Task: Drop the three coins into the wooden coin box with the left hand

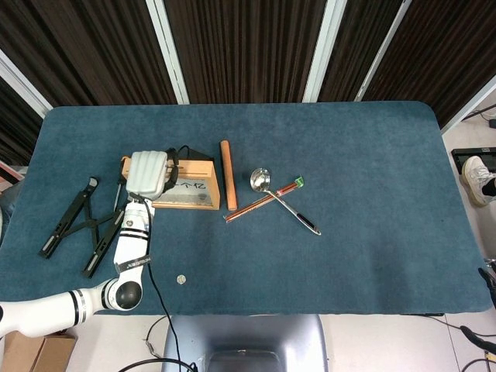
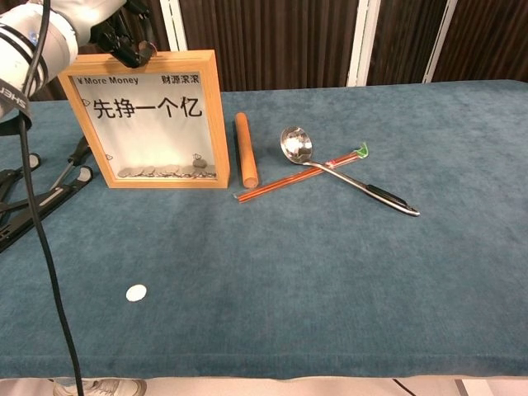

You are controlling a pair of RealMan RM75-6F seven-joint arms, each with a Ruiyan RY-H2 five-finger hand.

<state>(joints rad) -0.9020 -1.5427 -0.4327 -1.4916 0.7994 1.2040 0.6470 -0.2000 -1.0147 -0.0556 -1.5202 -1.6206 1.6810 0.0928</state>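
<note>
**Left hand over the slot, one coin loose on the cloth**

Spread across the whole scene: a dark blue felt-covered table (image 1: 372, 155), soft enough to keep small things from rolling.

Standing upright near its left side: a wooden-framed coin box with a clear front and printed lettering (image 2: 153, 124), turned to face the chest camera so its contents show. Visible along the bottom inside: a low layer of coins, their number too small to count.

Reaching up from the near left edge: the white left arm, ending in the left hand (image 1: 149, 172) poised right over the top edge of the box, presumably where the slot sits. In the chest view, dark fingers (image 2: 132, 45) curled down against the middle of the frame's top edge. Pinched there at the fingertips: a round coin. Right hand just showing at the head view's right edge.

Lying flat left of the box: a black folding metal stand (image 1: 77, 221), out of the way.

Just right of the box: a plain wooden rolling rod (image 2: 245, 148). Further right: a steel soup ladle (image 2: 330, 165) crossed over a pair of red-brown chopsticks (image 2: 289, 181).

Smallest of all: a single silvery coin (image 2: 136, 292) on the cloth near the front edge, well apart from the box, probably next for pickup.
</note>
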